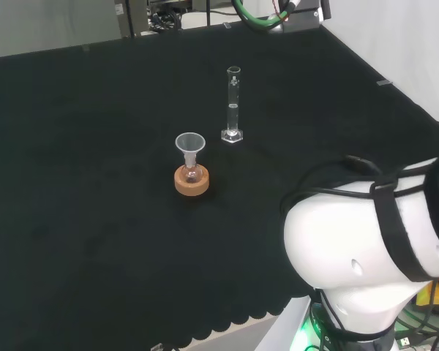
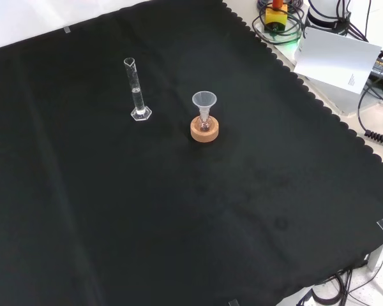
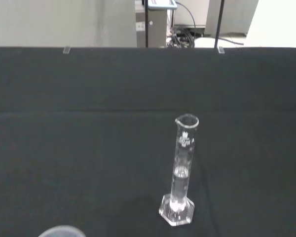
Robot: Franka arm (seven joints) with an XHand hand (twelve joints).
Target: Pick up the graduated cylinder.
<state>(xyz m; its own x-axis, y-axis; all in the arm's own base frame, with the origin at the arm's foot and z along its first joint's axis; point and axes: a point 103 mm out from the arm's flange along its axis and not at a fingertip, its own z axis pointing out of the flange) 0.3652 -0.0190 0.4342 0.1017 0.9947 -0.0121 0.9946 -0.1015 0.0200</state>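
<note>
Graduated cylinder (image 1: 233,104) upright, funnel (image 2: 204,100) beside

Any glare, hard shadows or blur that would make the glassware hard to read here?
Head view: even light, no hard shadows; the cylinder is faint against the black cloth. Front view: bright paper at the top right, the funnel clear on its cork ring. Wrist view: cylinder sharp, a blurred rim at the lower edge.

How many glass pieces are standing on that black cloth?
2, as far as the views show. The graduated cylinder stands upright on its own. A small flask with a funnel sits on a cork ring beside it, apart from the cylinder.
</note>
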